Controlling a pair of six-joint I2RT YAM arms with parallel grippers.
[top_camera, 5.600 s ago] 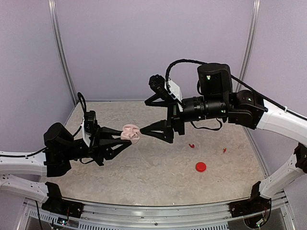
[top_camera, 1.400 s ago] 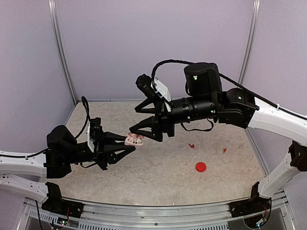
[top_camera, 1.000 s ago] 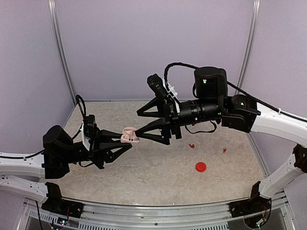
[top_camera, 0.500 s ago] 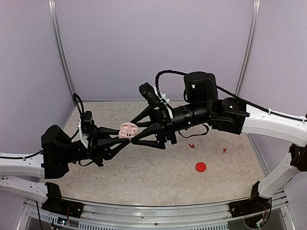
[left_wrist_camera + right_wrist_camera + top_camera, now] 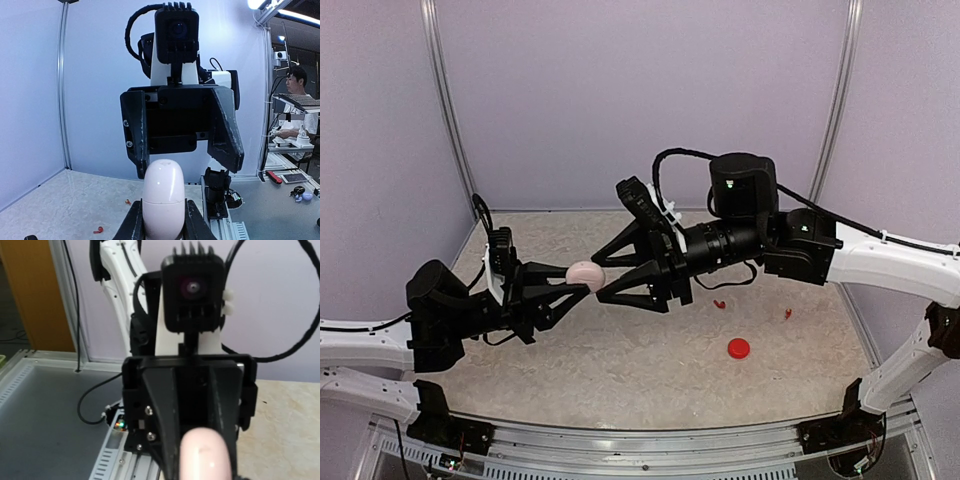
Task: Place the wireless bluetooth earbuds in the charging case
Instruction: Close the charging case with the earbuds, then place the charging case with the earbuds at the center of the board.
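The left end effector (image 5: 577,279) pinches the closed pink case (image 5: 163,197), the right end effector (image 5: 607,280) spread just beside it; next, probably, fetch the red earbuds (image 5: 719,303) off the worktop (image 5: 650,365).

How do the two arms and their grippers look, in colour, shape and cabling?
Both arms have white links and black joint housings. The left gripper and right gripper each have two black wedge-shaped fingers. A black finned camera on a white mount sits above each. Black cables loop over the wrists; a green light glows on the right arm.

Pinkish charging case (image 5: 206,452), seemingly closed, held in left hand (image 5: 200,467).
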